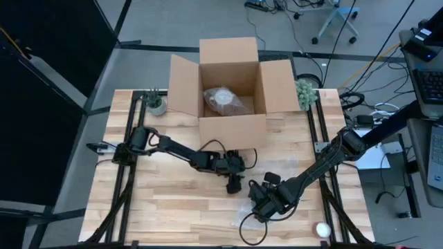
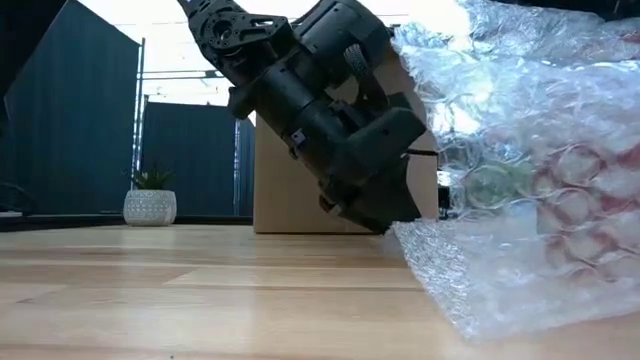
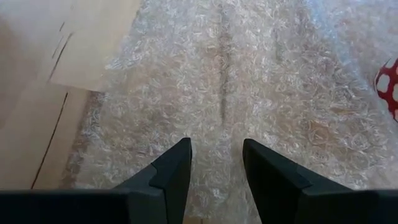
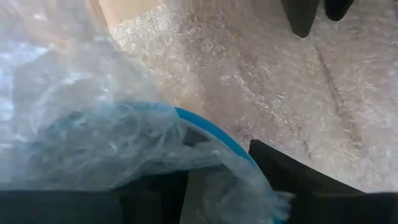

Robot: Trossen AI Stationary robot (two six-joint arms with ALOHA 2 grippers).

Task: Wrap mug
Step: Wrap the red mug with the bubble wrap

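The right gripper [image 1: 261, 207], low over the near tabletop [image 1: 173, 207], has its fingers [image 4: 298, 171] apart around a loose fold of bubble wrap [image 3: 249, 81], a blue rim showing through just between them (the mug itself is barely visible). Just beyond, the left gripper [image 3: 216, 168] hovers over the flat sheet, fingers spread, gripping nothing. Farthest stands an open cardboard box [image 1: 232, 83].
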